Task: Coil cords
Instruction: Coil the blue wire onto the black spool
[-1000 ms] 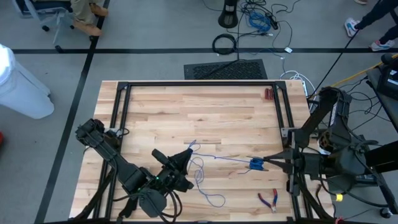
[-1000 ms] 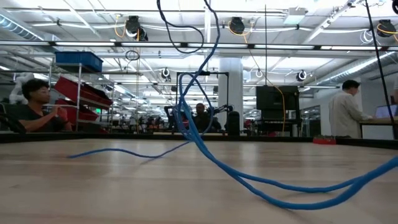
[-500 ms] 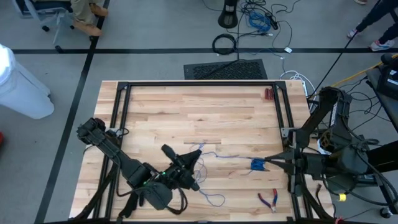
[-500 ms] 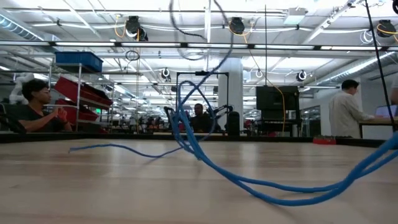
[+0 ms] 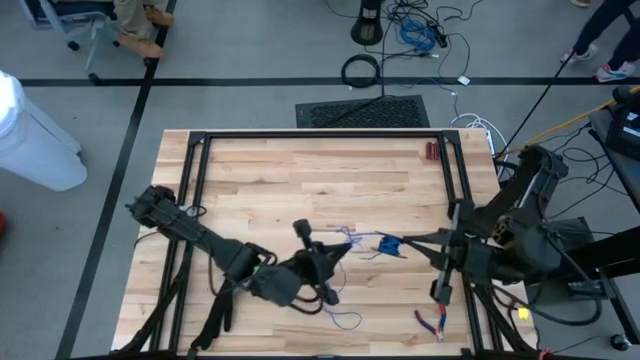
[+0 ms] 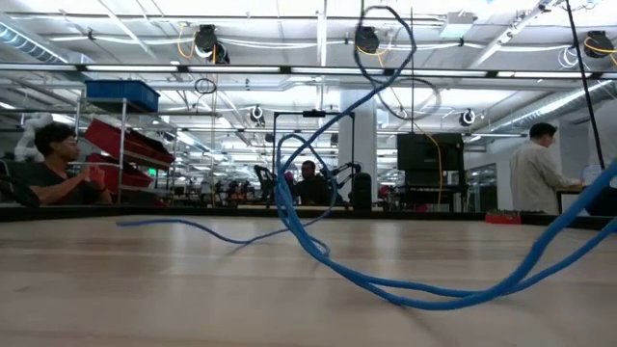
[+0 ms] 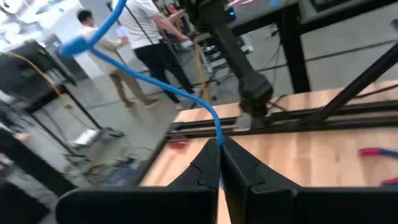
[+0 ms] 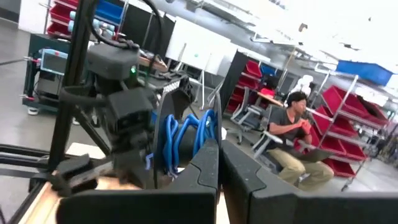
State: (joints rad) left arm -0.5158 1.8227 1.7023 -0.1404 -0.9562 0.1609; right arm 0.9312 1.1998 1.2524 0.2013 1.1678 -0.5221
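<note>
My left hand (image 5: 345,247) is out over the middle of the bench (image 5: 300,170), its two fingers (image 7: 208,163) pressed together on the blue cord (image 5: 360,243); in the left wrist view the cord comes straight out from between the fingertips and climbs away into the air. My right hand (image 5: 403,243) reaches in from the right side, just beside the left one, its fingers likewise pinched tight, with a small wound bundle of the blue cord at their tips. From my right wrist I see several turns of cord hanging bunched by the left arm's dark body, just past my own fingertips. Between my two hands the cord is a short tangled run. The rest of it trails down toward the near edge of the bench, where a loose loop (image 5: 345,320) lies flat on the wood. Seen level with the bench, the cord rises in a big open loop overhead, then sags back to the wood and lifts away at the right. Red-handled pliers (image 5: 433,322) lie near the front right corner, well apart from the cord. People sit and stand in the room beyond.
</note>
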